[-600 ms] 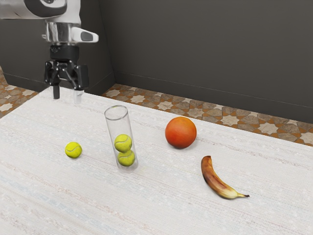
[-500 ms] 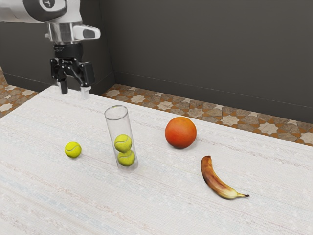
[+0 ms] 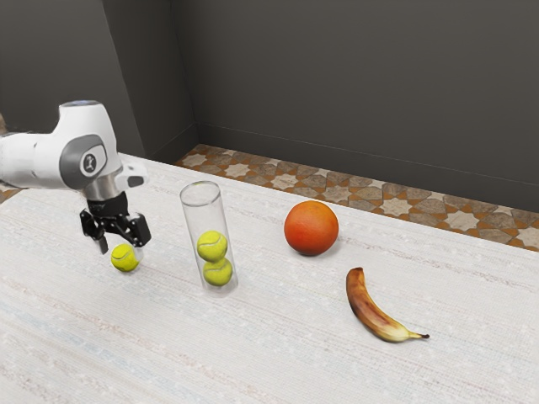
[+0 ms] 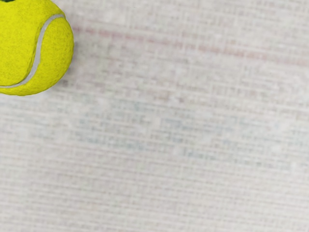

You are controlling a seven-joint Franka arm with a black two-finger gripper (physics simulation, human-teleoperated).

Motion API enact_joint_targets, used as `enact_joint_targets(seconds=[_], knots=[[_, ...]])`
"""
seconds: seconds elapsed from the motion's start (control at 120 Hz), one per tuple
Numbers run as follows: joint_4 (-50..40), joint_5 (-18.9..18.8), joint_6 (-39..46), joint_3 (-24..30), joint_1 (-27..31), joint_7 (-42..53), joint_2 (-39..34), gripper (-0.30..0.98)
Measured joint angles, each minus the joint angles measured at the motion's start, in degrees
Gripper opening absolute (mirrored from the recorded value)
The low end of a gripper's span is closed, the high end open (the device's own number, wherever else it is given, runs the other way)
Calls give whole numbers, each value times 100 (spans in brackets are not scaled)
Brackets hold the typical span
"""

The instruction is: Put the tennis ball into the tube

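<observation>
– Where is the yellow-green felt tennis ball (image 3: 125,261)?
– On the white, faintly striped bench (image 3: 278,353), just beside the tall clear tube (image 3: 202,220), on its exterior-view left. The wrist view cuts off part of it; a dark scrap at its cropped edge is too small to name.
– And the black two-finger tool (image 3: 121,252)?
– Released, right above the ball, its fingers spread wider than the ball. One fingertip is pale and hard to make out against the cloth-like surface.
– Inside the tube?
– Two more tennis balls (image 3: 212,246), stacked, blurred a little by the wall.
– Beyond?
– A round orange fruit (image 3: 312,227) and a browned yellow banana (image 3: 375,316).
</observation>
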State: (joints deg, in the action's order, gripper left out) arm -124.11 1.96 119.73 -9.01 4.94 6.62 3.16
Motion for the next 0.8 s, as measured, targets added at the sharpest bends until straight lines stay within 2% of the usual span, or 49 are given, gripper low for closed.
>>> enact_joint_targets(seconds=[0.158, 0.308, 0.8], knots=[[45, -12, 1254, -177, 138, 58, 598, 69], [189, 2, 1922, -186, 344, 118, 1009, 69], [271, 101, 2462, -193, 353, 243, 1631, 68]])
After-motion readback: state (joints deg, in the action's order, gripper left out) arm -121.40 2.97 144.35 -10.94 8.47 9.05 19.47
